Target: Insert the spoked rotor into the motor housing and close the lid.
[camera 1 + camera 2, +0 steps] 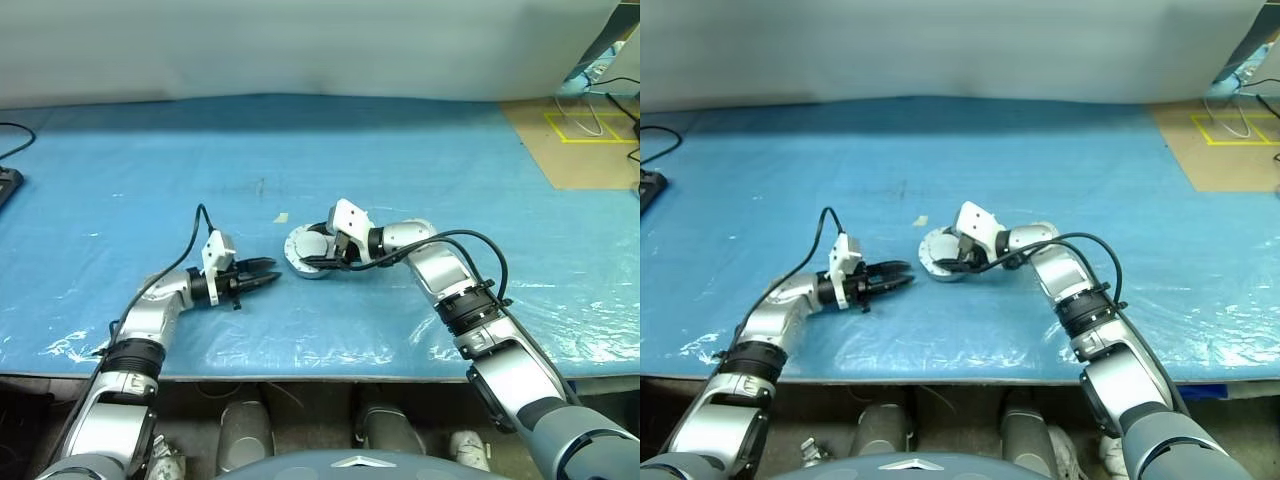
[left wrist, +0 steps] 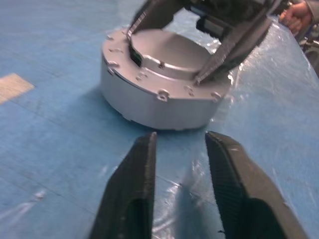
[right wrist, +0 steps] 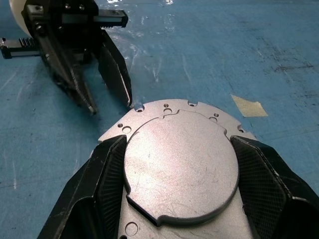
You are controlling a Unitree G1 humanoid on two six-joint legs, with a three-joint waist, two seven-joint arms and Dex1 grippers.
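The motor housing sits mid-table, toward the near edge, its lid down and flat; the rotor is presumably inside. The right gripper straddles the lid; the left gripper, empty and slightly parted, hovers beside.

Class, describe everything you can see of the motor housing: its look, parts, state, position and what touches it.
The motor housing is a short, round, silver-grey metal puck lying flat on the blue table. Its lid is closed: a plain grey raised disc, lightly scratched, on a flange ringed with small holes and screws. The right gripper straddles the lid, one finger on each side. The left gripper sits just beside it, apart, jaws slightly parted.
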